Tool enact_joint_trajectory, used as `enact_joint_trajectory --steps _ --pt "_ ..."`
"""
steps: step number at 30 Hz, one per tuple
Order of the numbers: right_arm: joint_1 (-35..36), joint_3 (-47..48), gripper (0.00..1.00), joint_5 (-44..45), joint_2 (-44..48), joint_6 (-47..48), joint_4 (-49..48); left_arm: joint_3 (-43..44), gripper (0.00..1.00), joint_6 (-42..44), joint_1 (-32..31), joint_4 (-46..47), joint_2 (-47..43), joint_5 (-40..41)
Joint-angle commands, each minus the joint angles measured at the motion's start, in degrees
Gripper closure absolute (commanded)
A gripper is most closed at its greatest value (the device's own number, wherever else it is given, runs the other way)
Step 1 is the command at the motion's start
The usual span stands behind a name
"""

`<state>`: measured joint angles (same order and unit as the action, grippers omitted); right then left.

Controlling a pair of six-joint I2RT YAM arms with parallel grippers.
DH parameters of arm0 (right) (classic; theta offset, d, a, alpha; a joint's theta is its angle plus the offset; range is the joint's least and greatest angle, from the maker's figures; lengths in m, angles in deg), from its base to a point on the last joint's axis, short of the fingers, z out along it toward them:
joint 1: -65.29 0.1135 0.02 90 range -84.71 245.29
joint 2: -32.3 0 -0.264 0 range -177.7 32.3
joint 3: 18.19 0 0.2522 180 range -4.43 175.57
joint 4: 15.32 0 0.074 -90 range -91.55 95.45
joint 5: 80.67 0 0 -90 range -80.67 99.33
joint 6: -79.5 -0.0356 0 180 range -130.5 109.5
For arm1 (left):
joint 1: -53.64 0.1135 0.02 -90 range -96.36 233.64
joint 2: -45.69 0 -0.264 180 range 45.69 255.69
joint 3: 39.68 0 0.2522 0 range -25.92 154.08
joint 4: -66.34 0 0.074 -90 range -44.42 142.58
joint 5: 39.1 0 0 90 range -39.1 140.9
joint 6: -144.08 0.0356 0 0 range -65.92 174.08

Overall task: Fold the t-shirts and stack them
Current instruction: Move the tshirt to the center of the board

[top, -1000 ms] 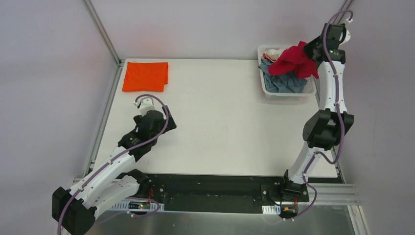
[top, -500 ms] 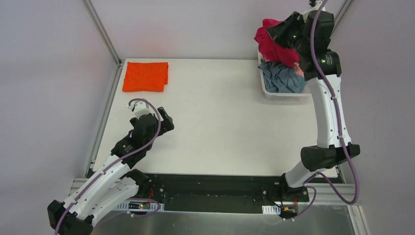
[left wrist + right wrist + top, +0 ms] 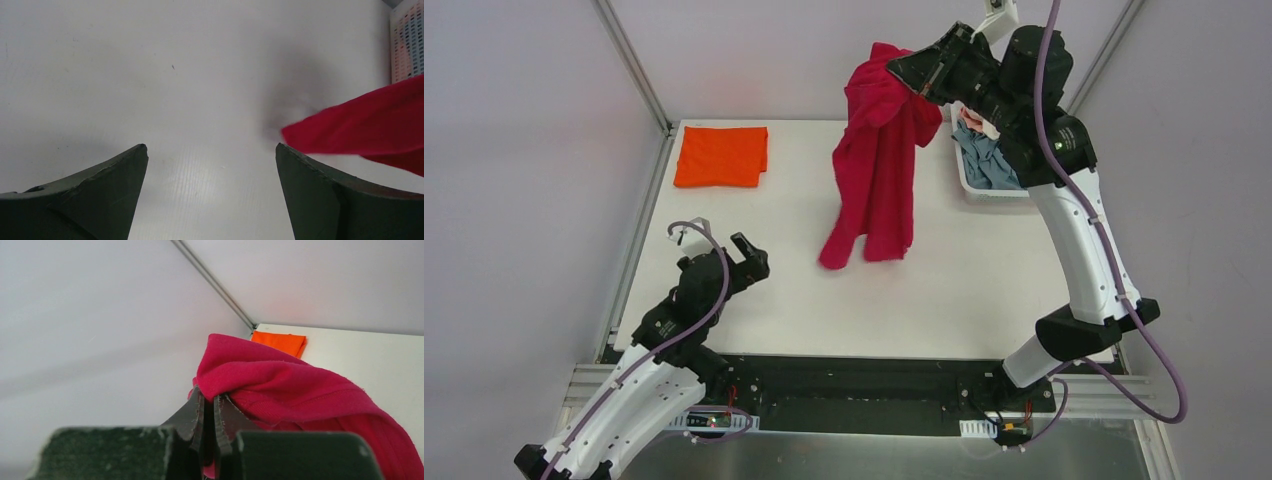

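Observation:
My right gripper point(image 3: 902, 68) is raised high over the table's back middle, shut on the crimson red t-shirt point(image 3: 879, 160), which hangs down with its lower end near the table. In the right wrist view the red cloth point(image 3: 300, 385) bunches over the closed fingers point(image 3: 192, 412). A folded orange t-shirt point(image 3: 721, 155) lies at the back left corner; it also shows in the right wrist view point(image 3: 278, 342). My left gripper point(image 3: 749, 262) is open and empty, low over the table's front left. The red shirt's end shows in the left wrist view point(image 3: 365, 130).
A white slatted basket point(image 3: 969, 185) stands at the back right with a grey-blue shirt point(image 3: 989, 165) and paler cloth inside; its wall shows in the left wrist view point(image 3: 407, 40). Metal frame posts rise at the back corners.
My right gripper has lifted the red shirt out of the basket and swung it left over the table, where it now hangs unfurled. My left arm has drawn back toward the front edge.

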<state>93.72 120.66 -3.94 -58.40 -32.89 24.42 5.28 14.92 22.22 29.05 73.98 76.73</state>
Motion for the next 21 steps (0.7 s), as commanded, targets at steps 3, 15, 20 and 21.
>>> enact_joint_trajectory --steps 3,15,20,21 --pt "3.5 2.3 1.00 0.0 1.8 -1.8 -6.5 -0.4 0.01 -1.9 0.4 -4.3 -3.3 1.4" --pt "1.2 -61.7 1.00 27.9 25.4 -12.4 -9.2 -1.2 0.01 -3.9 0.4 -5.0 -0.5 2.5" --pt "-7.0 -79.4 0.49 36.7 30.3 -17.0 -3.6 -1.2 0.01 -5.8 0.4 -5.0 4.2 -1.2" --pt "-7.9 -79.0 0.38 38.3 30.7 -16.3 -1.2 -1.1 0.01 -6.3 0.4 -4.9 5.2 -2.2"
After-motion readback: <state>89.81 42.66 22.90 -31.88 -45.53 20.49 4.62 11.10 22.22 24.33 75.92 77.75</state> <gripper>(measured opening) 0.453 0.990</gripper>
